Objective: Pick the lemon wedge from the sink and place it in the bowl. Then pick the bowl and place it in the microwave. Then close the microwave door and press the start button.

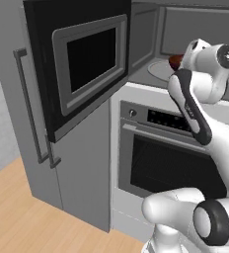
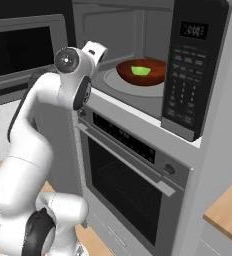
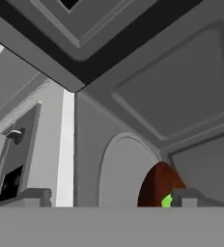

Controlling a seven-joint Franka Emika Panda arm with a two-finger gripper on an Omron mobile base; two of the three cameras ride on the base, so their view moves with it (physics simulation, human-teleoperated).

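Note:
The microwave (image 2: 188, 65) stands open, its door (image 1: 87, 64) swung out to the left. Inside, the reddish-brown bowl (image 2: 143, 75) rests on the pale turntable (image 2: 113, 80), and the green lemon wedge (image 2: 140, 70) lies in the bowl. My gripper (image 3: 113, 197) is at the mouth of the cavity, open, its fingertips wide apart with nothing between them. In the hand view the bowl (image 3: 157, 185) and the wedge (image 3: 166, 201) sit just beyond the right fingertip (image 3: 191, 195). The bowl's edge (image 1: 175, 61) peeks out behind my wrist. The sink is out of view.
A built-in oven (image 2: 128, 170) with a bar handle sits right under the microwave. To the left stands a tall grey cabinet door (image 1: 18, 128) with a long handle. The open microwave door juts out over the wooden floor (image 1: 18, 207).

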